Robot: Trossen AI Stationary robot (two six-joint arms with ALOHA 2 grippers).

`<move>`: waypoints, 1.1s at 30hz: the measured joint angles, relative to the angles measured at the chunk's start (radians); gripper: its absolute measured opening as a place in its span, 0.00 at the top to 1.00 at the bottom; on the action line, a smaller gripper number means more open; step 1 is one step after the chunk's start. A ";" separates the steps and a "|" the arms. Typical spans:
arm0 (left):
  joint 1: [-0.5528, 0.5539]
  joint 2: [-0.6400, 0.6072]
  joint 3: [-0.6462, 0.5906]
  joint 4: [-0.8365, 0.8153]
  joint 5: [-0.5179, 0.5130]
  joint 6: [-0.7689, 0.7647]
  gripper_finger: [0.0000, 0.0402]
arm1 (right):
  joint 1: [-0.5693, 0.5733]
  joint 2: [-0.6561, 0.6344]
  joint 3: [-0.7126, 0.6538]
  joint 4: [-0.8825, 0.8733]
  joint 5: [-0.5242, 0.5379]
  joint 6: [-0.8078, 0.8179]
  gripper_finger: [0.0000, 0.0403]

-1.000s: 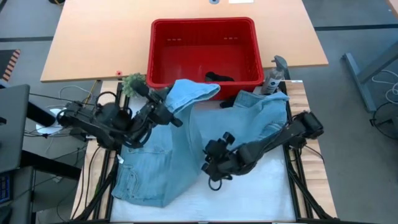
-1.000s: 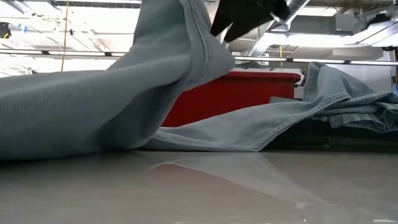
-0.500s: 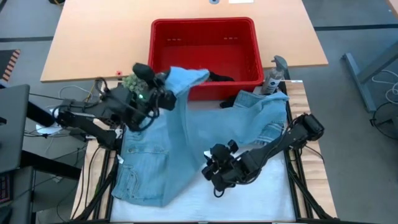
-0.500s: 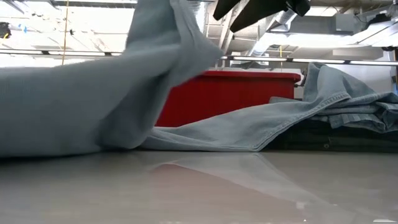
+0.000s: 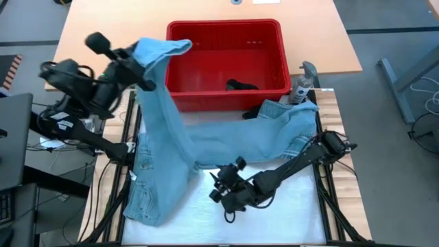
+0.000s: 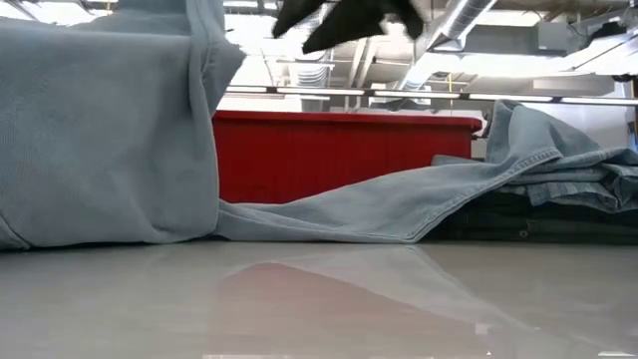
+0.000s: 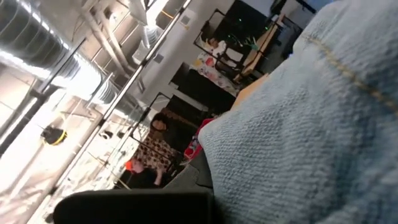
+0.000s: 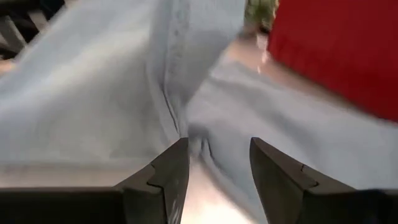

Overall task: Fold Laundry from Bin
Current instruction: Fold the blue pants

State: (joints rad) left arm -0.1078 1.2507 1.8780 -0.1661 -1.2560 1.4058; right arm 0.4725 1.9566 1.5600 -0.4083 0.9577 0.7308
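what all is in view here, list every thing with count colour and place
jeans: one pair, light blue denim, spread on the white work surface, one end lifted high
bin: one, red, behind the jeans
dark garment: one, black, inside the bin
work surface: one, white, under the jeans
table: one, tan wood, under the bin
left gripper: fingers shut on the jeans, raised by the bin's left corner
right gripper: fingers open, low over the jeans' front edge

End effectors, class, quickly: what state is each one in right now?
Left end effector: closed, holding the jeans lifted.
Right end effector: open, empty, fingers at the jeans' crotch fold.
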 joint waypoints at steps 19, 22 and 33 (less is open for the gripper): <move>0.086 -0.013 -0.001 -0.115 -0.013 -0.022 1.00 | -0.208 0.013 0.000 0.556 -0.252 -0.511 0.53; 0.122 -0.010 -0.001 -0.115 -0.008 -0.022 1.00 | -0.208 0.012 0.000 0.583 -0.249 -0.553 0.54; 0.250 0.039 -0.001 -0.114 -0.010 -0.101 1.00 | -0.228 0.013 0.000 0.617 -0.216 -0.593 0.54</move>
State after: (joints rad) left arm 0.1427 1.2898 1.8767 -0.2800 -1.2657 1.3044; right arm 0.2450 1.9694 1.5600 0.2090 0.7418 0.1375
